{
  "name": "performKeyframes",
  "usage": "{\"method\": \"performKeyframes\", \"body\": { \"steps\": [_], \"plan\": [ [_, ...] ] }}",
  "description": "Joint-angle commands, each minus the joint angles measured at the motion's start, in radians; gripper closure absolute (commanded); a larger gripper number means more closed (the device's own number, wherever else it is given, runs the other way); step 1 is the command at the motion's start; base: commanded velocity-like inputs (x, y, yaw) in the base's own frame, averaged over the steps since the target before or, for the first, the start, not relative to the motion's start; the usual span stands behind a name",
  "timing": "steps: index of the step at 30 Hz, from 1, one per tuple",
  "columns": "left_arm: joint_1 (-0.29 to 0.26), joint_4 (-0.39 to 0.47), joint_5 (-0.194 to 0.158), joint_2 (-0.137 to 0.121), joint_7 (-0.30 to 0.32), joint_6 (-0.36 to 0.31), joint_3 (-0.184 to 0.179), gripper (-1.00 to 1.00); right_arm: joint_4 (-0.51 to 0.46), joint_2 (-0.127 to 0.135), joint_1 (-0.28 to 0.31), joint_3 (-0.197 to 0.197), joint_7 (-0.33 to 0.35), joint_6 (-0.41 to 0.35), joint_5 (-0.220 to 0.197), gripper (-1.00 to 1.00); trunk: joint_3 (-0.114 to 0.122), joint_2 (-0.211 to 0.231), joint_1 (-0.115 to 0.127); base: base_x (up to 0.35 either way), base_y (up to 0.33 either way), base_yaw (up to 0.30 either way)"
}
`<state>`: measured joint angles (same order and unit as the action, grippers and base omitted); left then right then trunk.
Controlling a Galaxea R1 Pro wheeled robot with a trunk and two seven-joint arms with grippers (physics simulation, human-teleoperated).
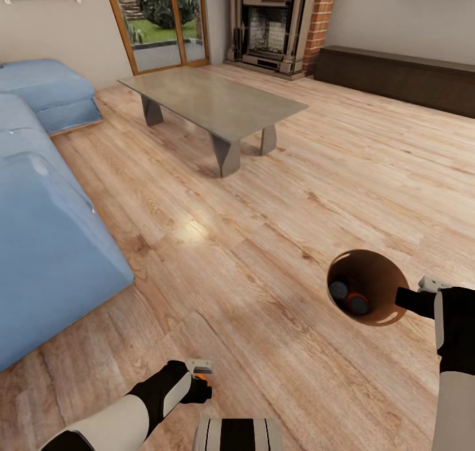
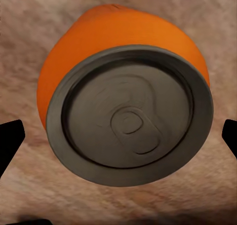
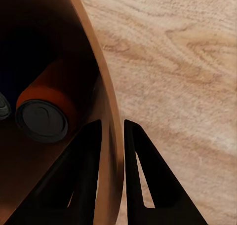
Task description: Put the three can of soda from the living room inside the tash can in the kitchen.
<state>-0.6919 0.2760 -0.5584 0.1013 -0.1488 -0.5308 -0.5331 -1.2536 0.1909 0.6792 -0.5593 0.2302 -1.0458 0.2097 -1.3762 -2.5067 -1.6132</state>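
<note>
My right gripper (image 1: pixel 409 293) is shut on the rim of the brown trash can (image 1: pixel 369 266), holding it above the wood floor. In the right wrist view the gripper (image 3: pixel 112 125) pinches the wall of the trash can (image 3: pixel 101 72), one finger inside and one outside. Two soda cans (image 1: pixel 340 289) (image 1: pixel 358 303) lie inside it, and one can (image 3: pixel 42 111) shows clearly in that view. The third soda can (image 2: pixel 126 101), orange with a grey top, sits between the spread fingertips of my left gripper (image 2: pixel 118 136), with floor showing on both sides. In the head view that gripper (image 1: pixel 200 372) is low over the can (image 1: pixel 200 376).
A long blue sofa (image 1: pixel 39 227) runs along the left. A grey coffee table (image 1: pixel 211 101) stands ahead, with the brick fireplace (image 1: pixel 277 22) and a glass door (image 1: pixel 158 16) behind it. A dark low cabinet (image 1: pixel 402 75) lines the right wall. Wood floor (image 1: pixel 264 227) lies between.
</note>
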Motion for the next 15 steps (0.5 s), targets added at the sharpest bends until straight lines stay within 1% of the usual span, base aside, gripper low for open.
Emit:
{"method": "performKeyframes", "body": {
  "steps": [1,15],
  "plan": [
    [0.0,0.0,0.0,0.0,0.0,0.0,0.0,-1.0,-0.001,0.0,0.0,0.0,0.004,-0.001,-0.018,1.0,0.0,0.0,0.0,0.0,0.0,0.0],
    [0.0,0.0,0.0,-0.001,0.002,0.002,0.002,-1.0,-0.001,-0.001,0.0,0.002,0.004,-0.001,-0.018,1.0,0.0,0.0,0.0,0.0,0.0,0.0]
  ]
}}
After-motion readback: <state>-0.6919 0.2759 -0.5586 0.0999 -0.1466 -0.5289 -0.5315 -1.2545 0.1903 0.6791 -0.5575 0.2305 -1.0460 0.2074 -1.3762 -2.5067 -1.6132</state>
